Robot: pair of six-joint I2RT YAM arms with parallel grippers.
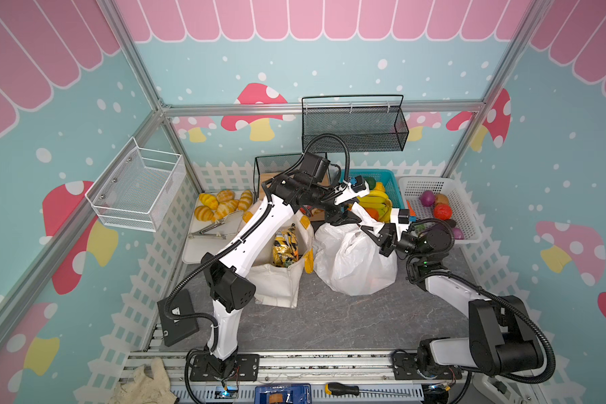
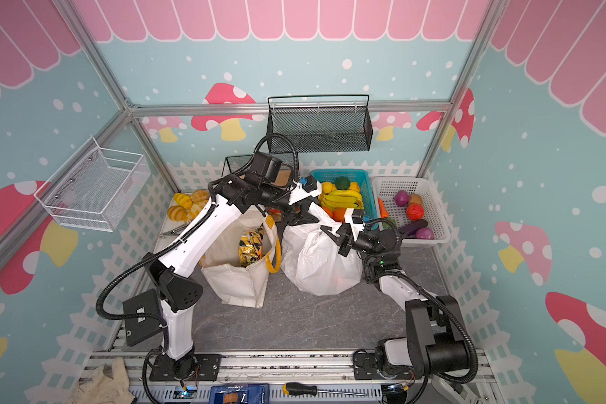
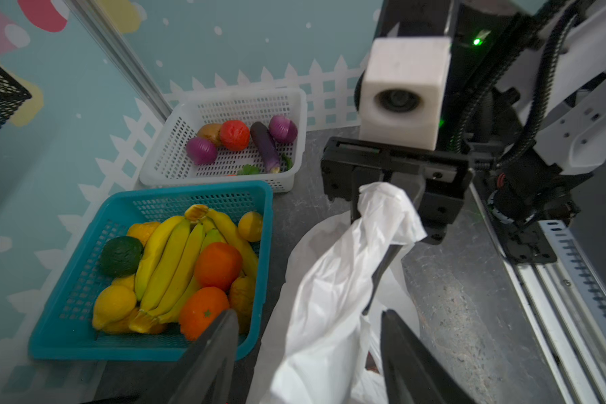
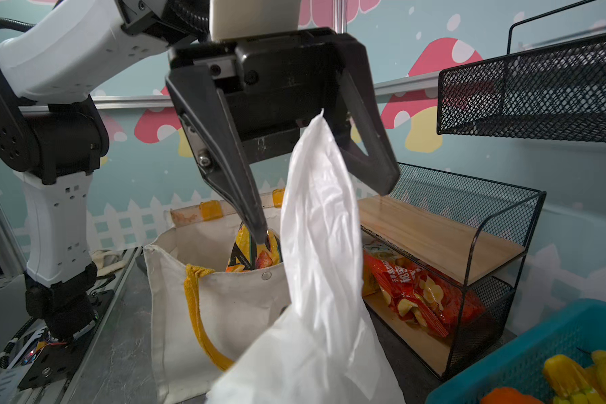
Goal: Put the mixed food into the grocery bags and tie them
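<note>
The white plastic bag (image 1: 354, 266) (image 2: 315, 269) stands mid-table, bulging, with its handles pulled up. My right gripper (image 1: 368, 232) (image 3: 371, 300) is shut on one twisted handle (image 3: 382, 210). My left gripper (image 1: 343, 218) (image 3: 308, 313) (image 4: 324, 215) stands open around the other handle strip (image 4: 319, 196), which rises between its fingers unclamped. Beside the plastic bag on its left stands the cream canvas tote (image 1: 277, 283) (image 4: 231, 307), mouth open, with gold-black snack packets (image 1: 286, 248) (image 4: 252, 252) inside. A purple eggplant (image 3: 265, 147) lies in the white basket.
A teal basket (image 3: 189, 190) of toy fruit and a white basket (image 3: 242, 94) of vegetables sit behind the bags. A black wire shelf (image 4: 497, 245) holds orange-red chip packets (image 4: 417, 290). Bread rolls (image 1: 221, 206) and tongs (image 1: 207, 229) lie at the back left.
</note>
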